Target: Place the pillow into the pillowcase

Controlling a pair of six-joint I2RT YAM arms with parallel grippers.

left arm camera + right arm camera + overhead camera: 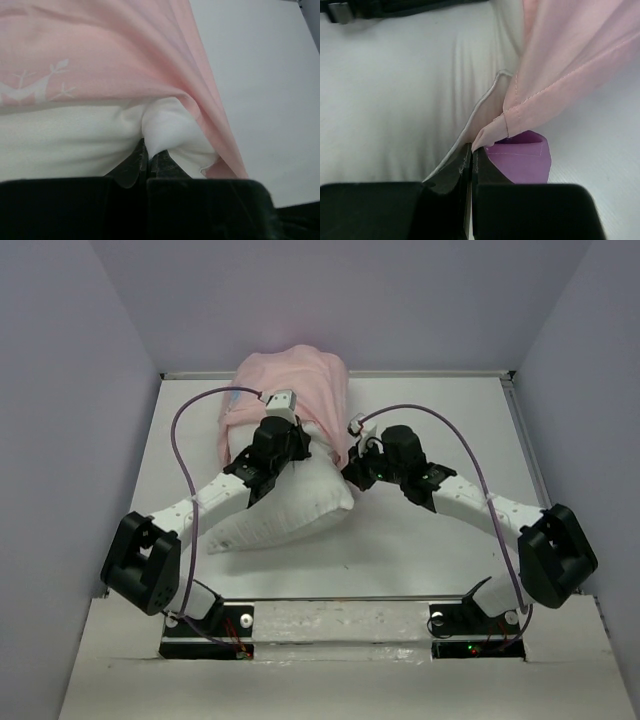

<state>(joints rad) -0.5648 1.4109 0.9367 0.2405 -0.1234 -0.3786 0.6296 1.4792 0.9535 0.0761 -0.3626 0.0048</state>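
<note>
A flat white table [430,440] with a thin raised rim sits boxed in by plain pale lavender-grey walls [60,390] on three sides. In the middle of the table lies the pillow [290,505], plump and white, its soft fabric dimpled and creased. Its near end is bare and points toward the arm bases. Its far end is inside the pillowcase [290,375], a thin pale pink fabric that is gathered in loose folds over the pillow near the back edge of the table. The wrist views show a faint white branch-like print on the pink side, a stitched hem, and a turned-over corner with a purple-pink face. The left fingers [140,159] are pressed together with almost no gap, pinching a small bunched fold of the white pillow fabric just under the pillowcase's edge. The right fingers [462,159] are likewise closed tight and grip the hemmed edge of the pillowcase at the pillow's right side, next to a white seam edge of the pillow, with the purple corner hanging just beside them above the table.
</note>
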